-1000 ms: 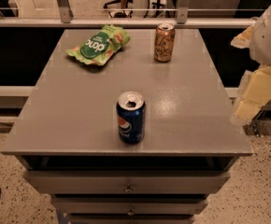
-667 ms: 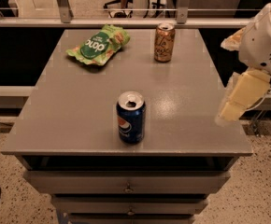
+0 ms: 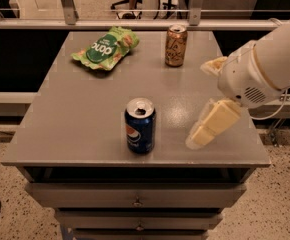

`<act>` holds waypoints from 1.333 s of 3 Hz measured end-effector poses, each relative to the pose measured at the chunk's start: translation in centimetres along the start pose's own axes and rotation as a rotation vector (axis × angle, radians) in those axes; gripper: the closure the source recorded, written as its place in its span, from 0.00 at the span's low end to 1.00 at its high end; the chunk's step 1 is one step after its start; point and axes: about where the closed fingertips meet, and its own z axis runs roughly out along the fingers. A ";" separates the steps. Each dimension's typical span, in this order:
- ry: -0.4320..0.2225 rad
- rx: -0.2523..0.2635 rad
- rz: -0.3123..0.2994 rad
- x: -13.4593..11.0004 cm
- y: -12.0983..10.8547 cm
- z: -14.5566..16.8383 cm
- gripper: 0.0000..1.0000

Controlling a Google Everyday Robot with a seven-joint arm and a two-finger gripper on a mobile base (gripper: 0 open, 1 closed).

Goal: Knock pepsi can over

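The pepsi can (image 3: 140, 125), dark blue with a silver opened top, stands upright near the front edge of the grey table (image 3: 70, 124). My gripper (image 3: 199, 104) comes in from the right on a white arm. It hangs over the table's right front part, to the right of the can and apart from it. Its cream fingers (image 3: 211, 125) are spread open and hold nothing.
A copper-gold can (image 3: 176, 45) stands upright at the back of the table. A green snack bag (image 3: 105, 48) lies at the back left. Drawers (image 3: 137, 200) sit under the tabletop. A metal railing (image 3: 135, 24) runs behind the table.
My arm and gripper have moved left, from beyond the table's right edge to over the tabletop, closer to the pepsi can. The cans and the bag have not moved.
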 end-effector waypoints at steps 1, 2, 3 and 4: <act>-0.079 -0.020 0.006 -0.4 0.5 2.9 0.00; -0.166 -0.030 0.027 -1.5 0.3 5.8 0.00; -0.276 -0.041 0.058 -3.3 -0.2 9.6 0.00; -0.337 -0.042 0.074 -4.6 -0.8 11.4 0.00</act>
